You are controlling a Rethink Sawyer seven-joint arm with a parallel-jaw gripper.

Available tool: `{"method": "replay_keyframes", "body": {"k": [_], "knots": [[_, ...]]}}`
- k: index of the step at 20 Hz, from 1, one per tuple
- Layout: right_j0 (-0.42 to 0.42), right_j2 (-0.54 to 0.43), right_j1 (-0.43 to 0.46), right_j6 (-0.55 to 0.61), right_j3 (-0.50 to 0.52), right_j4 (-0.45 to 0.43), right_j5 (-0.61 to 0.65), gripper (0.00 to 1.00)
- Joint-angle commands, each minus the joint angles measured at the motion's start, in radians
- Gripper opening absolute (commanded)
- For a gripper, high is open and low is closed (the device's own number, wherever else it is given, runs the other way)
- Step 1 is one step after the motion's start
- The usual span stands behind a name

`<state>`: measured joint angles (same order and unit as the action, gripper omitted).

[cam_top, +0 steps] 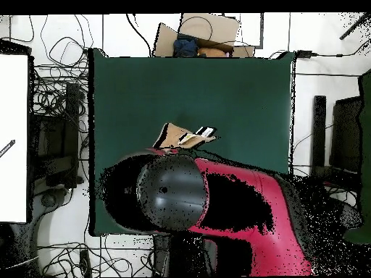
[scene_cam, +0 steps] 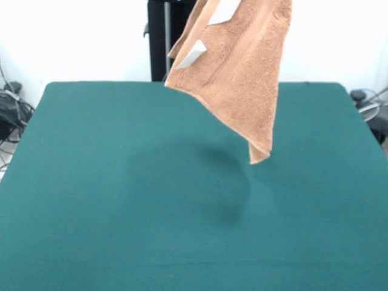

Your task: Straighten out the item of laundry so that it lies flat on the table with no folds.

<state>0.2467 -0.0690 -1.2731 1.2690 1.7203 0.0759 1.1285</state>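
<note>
The orange-tan towel (scene_cam: 242, 73) hangs in the air from above the front view's top edge. It is draped and folded, with white tags (scene_cam: 193, 54) showing, and its lowest corner (scene_cam: 259, 157) is clear of the green table (scene_cam: 121, 212). A shadow lies on the table below it. In the overhead view only a bit of the towel (cam_top: 177, 136) and its tags (cam_top: 205, 132) show past the red and black arm (cam_top: 239, 210) over the table (cam_top: 232, 94). The gripper is hidden: above the front view's edge and under the arm in the overhead view.
The black pedestal (scene_cam: 167, 36) stands behind the table's far edge. Cables (scene_cam: 12, 109) lie beside the table's left side. In the overhead view a cardboard box (cam_top: 206, 36) sits past one table edge, with tangled cables (cam_top: 58, 94) and a white board (cam_top: 14, 137) at the left.
</note>
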Motion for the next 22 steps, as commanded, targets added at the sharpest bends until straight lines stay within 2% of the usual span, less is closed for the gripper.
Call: {"method": "replay_keyframes", "body": {"k": [1, 14, 18, 22], "knots": [[0.020, -0.134, 0.010, -0.286, 0.125, -0.002, -0.015, 0.00], [0.019, -0.213, 0.054, -0.385, 0.098, -0.021, -0.005, 0.00], [0.018, -0.251, 0.094, -0.380, 0.059, -0.054, 0.003, 0.00], [0.039, -0.302, 0.126, -0.442, 0.043, -0.071, 0.004, 0.00]]}}
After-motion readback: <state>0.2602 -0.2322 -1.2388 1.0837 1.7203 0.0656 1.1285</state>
